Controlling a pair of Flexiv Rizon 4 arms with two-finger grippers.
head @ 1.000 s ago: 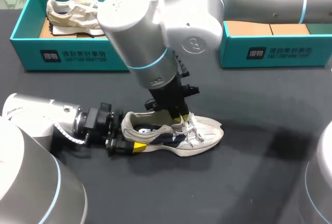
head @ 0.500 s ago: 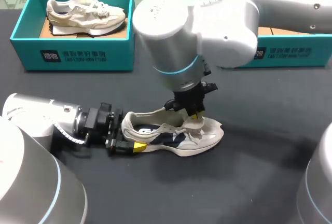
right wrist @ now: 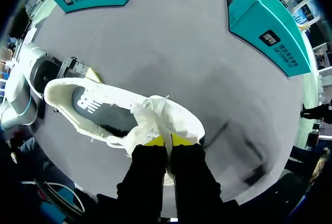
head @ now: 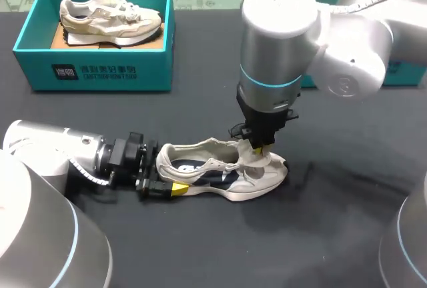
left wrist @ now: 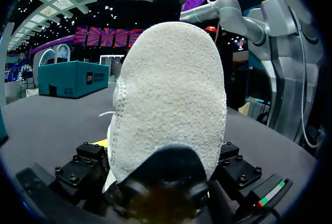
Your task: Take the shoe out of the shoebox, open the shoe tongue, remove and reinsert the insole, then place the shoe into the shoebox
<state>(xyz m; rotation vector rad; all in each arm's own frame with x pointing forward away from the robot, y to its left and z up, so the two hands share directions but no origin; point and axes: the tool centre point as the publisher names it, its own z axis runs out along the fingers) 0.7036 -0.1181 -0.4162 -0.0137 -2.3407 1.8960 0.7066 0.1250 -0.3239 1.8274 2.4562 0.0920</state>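
A cream and navy shoe [head: 227, 176] lies on its sole mid-table, toe to the right. My left gripper [head: 167, 187] holds its heel; in the left wrist view the fuzzy heel [left wrist: 168, 94] fills the space between the fingers. From above, my right gripper [head: 257, 149] is shut on the shoe tongue [right wrist: 147, 124], which is lifted and drawn toward the toe. Its yellow fingertips [right wrist: 155, 141] pinch the pale tongue just ahead of them. The dark insole [right wrist: 96, 105] with a white logo shows inside the opened shoe.
A teal shoebox [head: 93, 71] at the back left holds a second cream shoe [head: 107, 18]. Another teal box [head: 410, 69] stands at the back right, mostly hidden behind my right arm. Dark table surface [head: 200, 248] lies in front of the shoe.
My right arm has swung to the right, taking the pinched tongue from over the shoe's opening toward the toe. The shoe and left gripper have stayed in place.
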